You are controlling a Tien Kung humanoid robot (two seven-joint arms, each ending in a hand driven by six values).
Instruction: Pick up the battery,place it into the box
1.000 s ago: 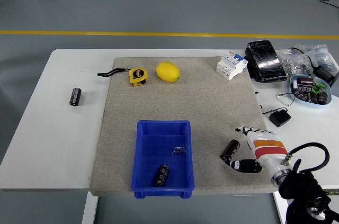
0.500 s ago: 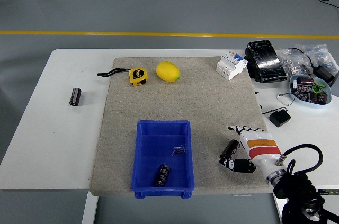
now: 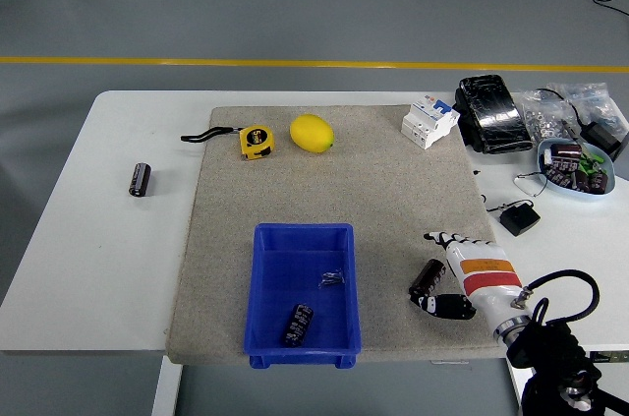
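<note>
Right hand (image 3: 460, 276) is low at the mat's (image 3: 393, 180) near right corner, fingers (image 3: 442, 238) and thumb curled around the battery (image 3: 428, 278) but not clearly clamped. Best squeeze firm on the middle, lift straight, then carry left over the blue box (image 3: 303, 295), where another cell lies. Farther off, a lemon (image 3: 311, 133) and tape measure (image 3: 257, 140) sit clear.

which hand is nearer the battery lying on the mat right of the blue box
Right. The right hand sits around the battery, fingers above it and thumb below. The left hand is out of view.
</note>
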